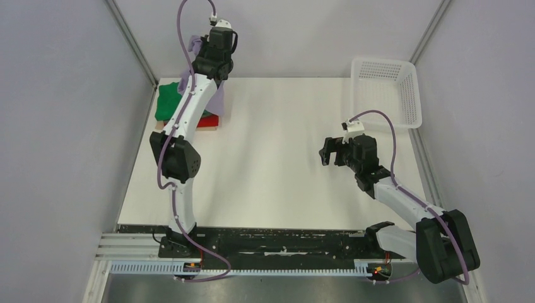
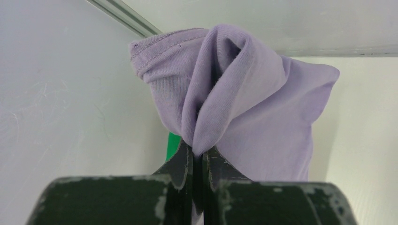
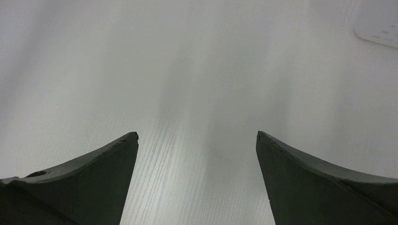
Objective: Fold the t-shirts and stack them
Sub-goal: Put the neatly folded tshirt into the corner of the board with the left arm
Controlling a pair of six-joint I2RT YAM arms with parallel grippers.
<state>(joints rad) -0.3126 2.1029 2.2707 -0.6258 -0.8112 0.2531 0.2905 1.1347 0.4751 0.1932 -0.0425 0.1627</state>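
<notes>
My left gripper [image 2: 201, 150] is shut on a bunched fold of the lavender t-shirt [image 2: 253, 108], which hangs from the jaws. From above, this gripper [image 1: 213, 39] is raised at the far left corner and the lavender cloth [image 1: 217, 98] drapes down over the stack. In the stack, a green t-shirt [image 1: 169, 101] lies on top and a red one [image 1: 208, 121] shows at the bottom edge. A sliver of green [image 2: 172, 140] shows behind the left fingers. My right gripper [image 1: 328, 151] hovers over bare table, open, with nothing between its fingers [image 3: 197, 138].
A white mesh basket [image 1: 385, 88] stands at the far right corner; its edge [image 3: 380, 33] shows in the right wrist view. Grey walls close in the table [image 1: 277, 158] on the left, back and right. The left arm stretches over the stack.
</notes>
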